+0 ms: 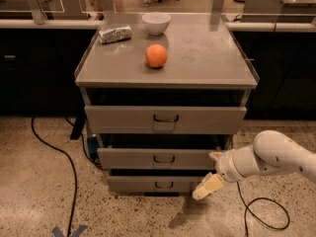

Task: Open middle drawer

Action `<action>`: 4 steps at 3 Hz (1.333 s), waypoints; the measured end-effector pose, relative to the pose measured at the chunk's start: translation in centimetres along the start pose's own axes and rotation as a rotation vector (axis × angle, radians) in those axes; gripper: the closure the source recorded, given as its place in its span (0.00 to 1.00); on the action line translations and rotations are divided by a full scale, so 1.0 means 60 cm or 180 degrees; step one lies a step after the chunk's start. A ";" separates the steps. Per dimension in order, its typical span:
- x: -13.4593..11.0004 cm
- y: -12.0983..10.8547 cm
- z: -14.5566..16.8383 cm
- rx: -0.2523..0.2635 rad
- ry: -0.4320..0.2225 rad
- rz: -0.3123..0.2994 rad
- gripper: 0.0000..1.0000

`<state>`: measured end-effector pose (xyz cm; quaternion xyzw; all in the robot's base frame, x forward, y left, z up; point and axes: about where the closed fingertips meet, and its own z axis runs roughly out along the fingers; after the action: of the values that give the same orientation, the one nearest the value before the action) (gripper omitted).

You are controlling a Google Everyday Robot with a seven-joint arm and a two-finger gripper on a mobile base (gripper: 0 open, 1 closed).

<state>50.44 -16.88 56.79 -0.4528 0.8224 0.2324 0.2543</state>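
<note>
While my gripper [212, 172] hangs low by the front right corner of the counter [207, 48], its jaws stand apart and hold nothing. The upper fingertip sits just beside the right end of the middle drawer [128, 158], the lower one in front of the bottom drawer [133, 184]. That middle drawer lies between the bottom one and the wider top drawer [123, 118]. An orange [156, 56] rests left of centre, a white bowl [156, 22] at the back edge, a foil packet [115, 33] at the back left corner.
</note>
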 end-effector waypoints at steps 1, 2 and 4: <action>0.005 -0.018 0.063 -0.0080 -0.0186 0.0146 0.00; 0.005 -0.018 0.063 -0.0079 -0.0186 0.0146 0.00; -0.014 -0.024 0.103 0.0240 -0.0329 0.0240 0.00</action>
<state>53.37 -13.27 52.40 -0.3989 0.8328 0.2337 0.3044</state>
